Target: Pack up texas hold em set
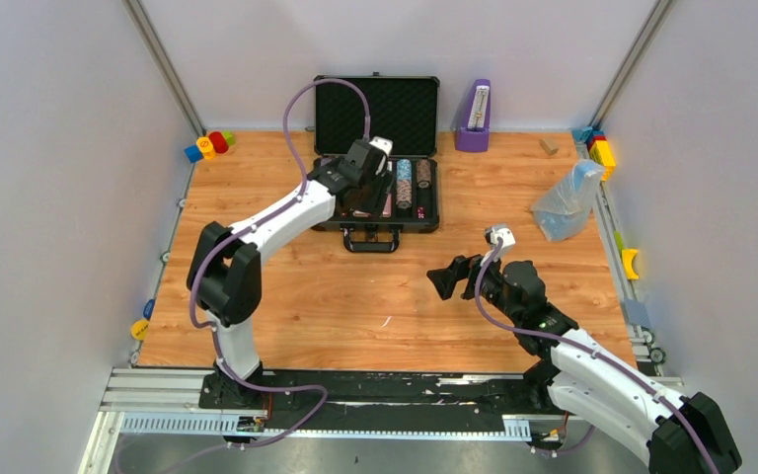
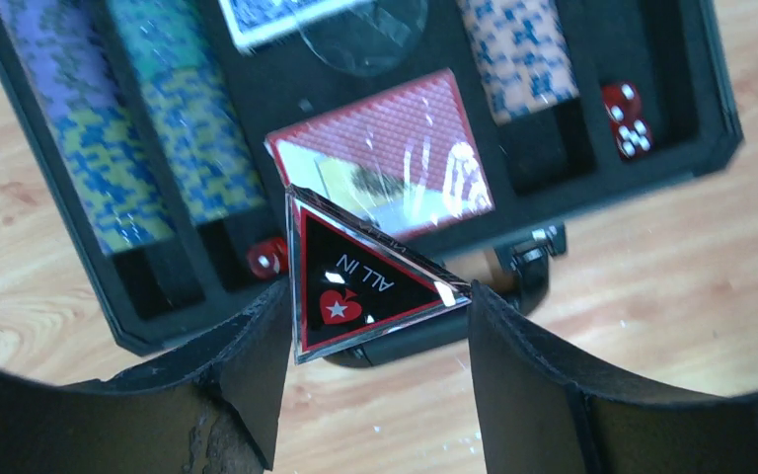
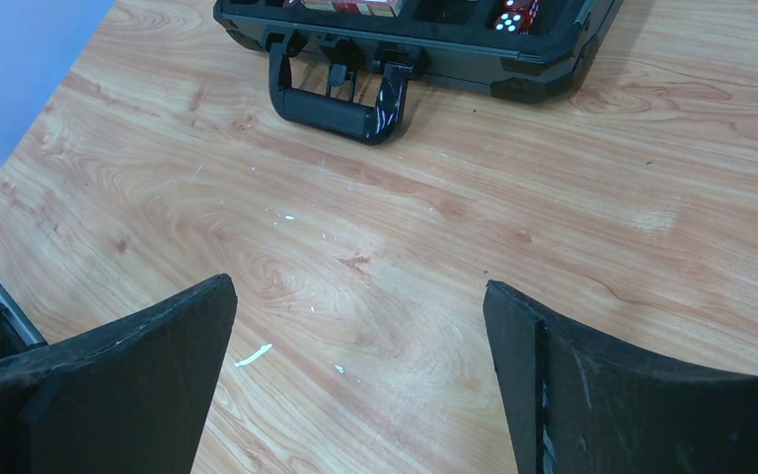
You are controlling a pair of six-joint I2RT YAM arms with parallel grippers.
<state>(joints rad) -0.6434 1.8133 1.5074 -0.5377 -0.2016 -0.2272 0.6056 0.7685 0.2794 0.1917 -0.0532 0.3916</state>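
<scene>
The black briefcase (image 1: 405,109) lies open at the back of the table, foam lid up, handle (image 1: 370,242) towards me. Rows of stacked poker chips (image 1: 405,183) fill its slots. My left gripper (image 1: 367,197) hovers over the case's front and is shut on a black triangular "ALL IN" plaque (image 2: 360,286), held by its corners between the fingers (image 2: 257,365). Below it lie the red card deck (image 2: 385,158), the blue deck (image 2: 266,15), chips (image 2: 197,128) and red dice (image 2: 627,123). My right gripper (image 1: 441,279) is open and empty over bare wood (image 3: 360,296), short of the handle (image 3: 331,104).
A purple metronome (image 1: 473,117) stands right of the lid. A clear plastic bag (image 1: 568,200) lies at the right. Coloured blocks sit at the back left corner (image 1: 209,145) and back right corner (image 1: 600,148). Grey walls enclose the table.
</scene>
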